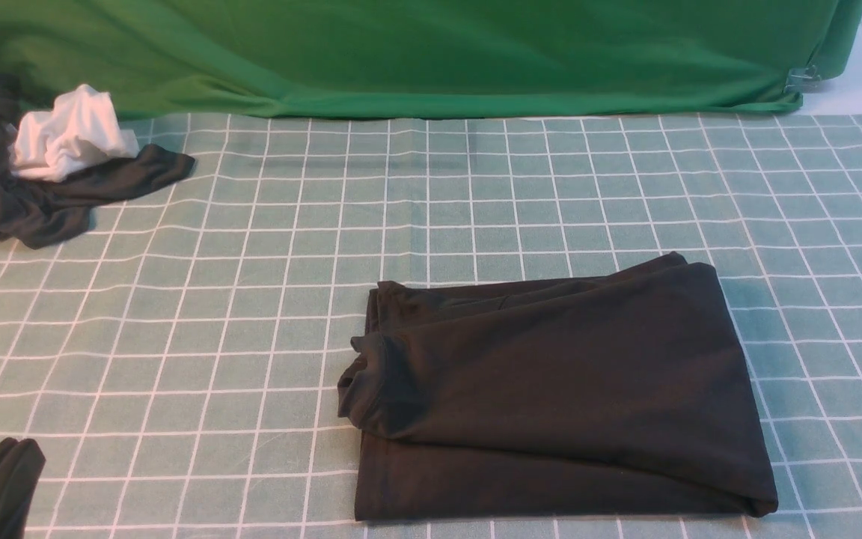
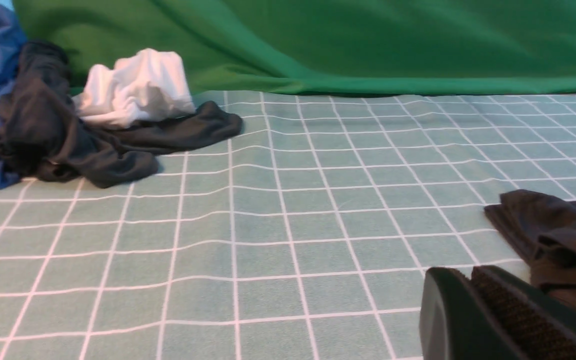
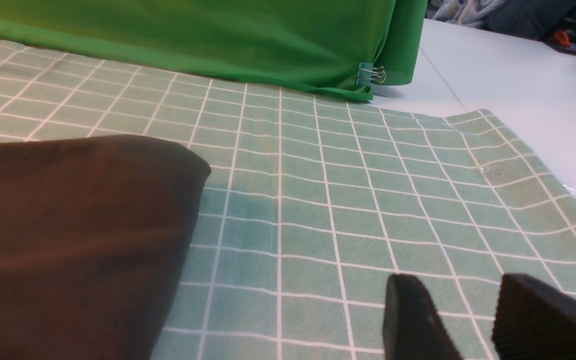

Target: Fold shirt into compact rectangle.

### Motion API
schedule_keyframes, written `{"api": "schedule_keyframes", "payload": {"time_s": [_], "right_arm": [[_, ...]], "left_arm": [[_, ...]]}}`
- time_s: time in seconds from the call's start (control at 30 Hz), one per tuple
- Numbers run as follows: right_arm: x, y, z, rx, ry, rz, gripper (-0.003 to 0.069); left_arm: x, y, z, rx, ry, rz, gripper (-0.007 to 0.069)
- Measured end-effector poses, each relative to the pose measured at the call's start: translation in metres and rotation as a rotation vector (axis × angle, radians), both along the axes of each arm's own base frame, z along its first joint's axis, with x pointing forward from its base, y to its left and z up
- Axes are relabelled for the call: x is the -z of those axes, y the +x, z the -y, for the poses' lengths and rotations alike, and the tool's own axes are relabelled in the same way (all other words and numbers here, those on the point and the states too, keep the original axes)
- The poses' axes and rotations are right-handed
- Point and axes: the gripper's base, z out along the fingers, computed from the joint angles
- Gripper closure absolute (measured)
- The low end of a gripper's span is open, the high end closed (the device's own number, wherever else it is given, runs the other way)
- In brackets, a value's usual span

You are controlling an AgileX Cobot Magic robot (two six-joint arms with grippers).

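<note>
Nearby, right pincer [image 3: 460, 320] parted, empty.

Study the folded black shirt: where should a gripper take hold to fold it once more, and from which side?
Probably the shirt's bulky left end, where the rolled edge stands above the checked cloth. Come from the robot's left, low along the table: that raised lip gives something to pinch, and open cloth lies beside it. The rest lies flat and smooth.
</note>
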Motion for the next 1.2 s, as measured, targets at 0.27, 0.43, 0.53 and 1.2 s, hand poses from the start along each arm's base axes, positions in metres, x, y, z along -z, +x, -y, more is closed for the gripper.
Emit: {"api": "schedule_keyframes", "payload": {"time_s": [0.27,0.43,0.53,1.2], "right_arm": [[0.0000,0.0000,0.0000,0.000,0.000,0.000,0.0417],[0.0001,0.0000,0.0000,0.000,0.000,-0.001,0.0417],[0.0001,0.0000,0.0000,0.000,0.000,-0.001,0.0417],[0.0000,0.0000,0.0000,0.000,0.000,0.000,0.0416]], "left_arm": [[0.0002,0.0000,-0.0008,-0.014,0.002,-0.002,0.0613],[0.0006,-0.0001,-0.0010,-0.015,0.013,-0.007,0.0613],[0.0007,-0.0001,-0.0012,-0.016,0.023,-0.007,0.0613],[0.0008,-0.0001,-0.0016,-0.017,0.038,-0.008,0.0613]]}}
